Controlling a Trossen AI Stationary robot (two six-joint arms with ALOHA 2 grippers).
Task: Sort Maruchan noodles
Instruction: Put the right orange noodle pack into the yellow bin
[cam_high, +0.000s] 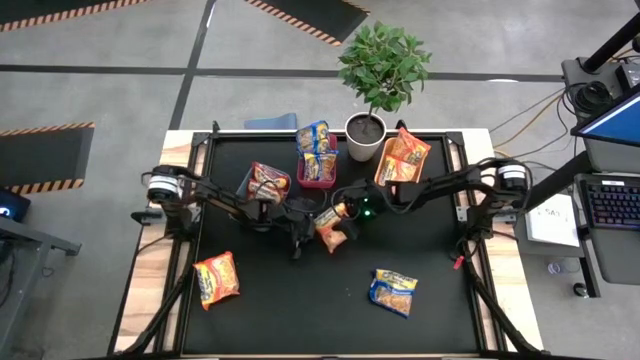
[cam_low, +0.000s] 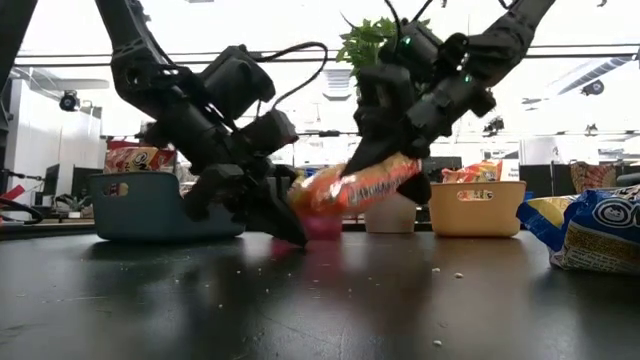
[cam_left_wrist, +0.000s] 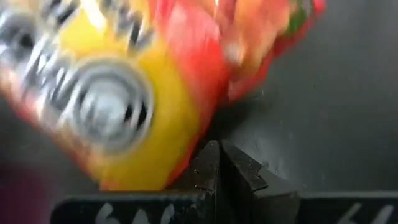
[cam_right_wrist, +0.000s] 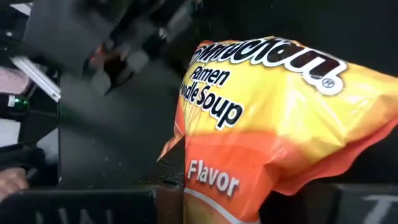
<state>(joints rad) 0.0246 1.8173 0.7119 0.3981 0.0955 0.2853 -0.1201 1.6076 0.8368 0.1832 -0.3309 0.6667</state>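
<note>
Near the potted plant, the right end effector apparently pinches an orange noodle packet beside the closed, empty left end effector.

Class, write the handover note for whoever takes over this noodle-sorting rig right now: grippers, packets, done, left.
Right gripper: closed on an orange packet at mid-table, tilted, partly off the mat.
Left gripper: shut, empty, tip at the mat beside that packet.
Done: packets sit in the teal bin, the red bin and the orange bin.
Left: the held packet, another orange one front left, a blue-yellow one front right.
</note>
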